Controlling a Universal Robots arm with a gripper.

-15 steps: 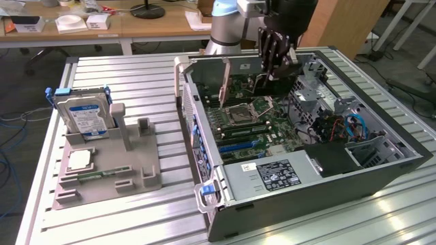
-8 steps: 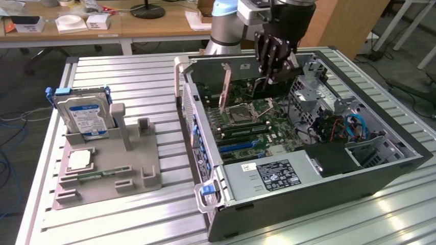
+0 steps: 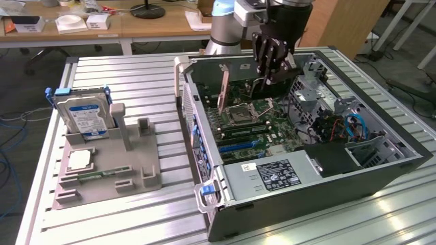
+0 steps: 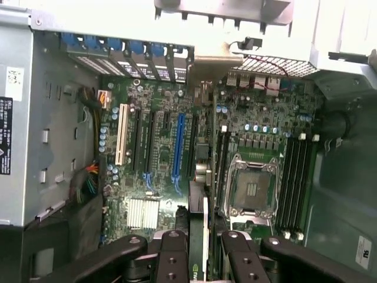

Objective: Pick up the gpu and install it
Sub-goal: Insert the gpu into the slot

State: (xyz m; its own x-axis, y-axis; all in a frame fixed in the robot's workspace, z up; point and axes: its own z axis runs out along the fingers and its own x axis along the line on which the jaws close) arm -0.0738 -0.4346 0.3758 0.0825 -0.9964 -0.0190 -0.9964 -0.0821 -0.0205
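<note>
The gpu [image 3: 267,87] is a slim flat card, dark on its broad face, held upright on edge in the hand [image 3: 271,76] above the open computer case [image 3: 327,178]. In the wrist view its thin edge [image 4: 200,236] runs between the two black, bolted fingers [image 4: 172,259], which are clamped against its faces. The card hangs over the motherboard [image 3: 248,130], near the square metal-framed processor socket [image 4: 250,188] and not yet seated in any slot.

The motherboard is green and densely studded; a long blue expansion slot [image 4: 178,150], black slots and one white slot [image 4: 122,141] lie parallel beside each other. A boxy grey power supply [image 3: 269,176] with a printed label fills the case corner nearest the exterior camera.

The case lies on its side on a ribbed aluminium desk [image 3: 129,219] of long parallel slats. At the exterior view's left stands a grey moulded holder [image 3: 112,171], carrying an upright silver hard drive [image 3: 85,115] with a blue-white label and a small square silver processor chip [image 3: 80,159] lying flat. Behind is a wooden workbench [image 3: 136,23] with small white boxes.

The case's sheet-metal walls and the drive cage with cables close in around the card, leaving open room mainly above.
</note>
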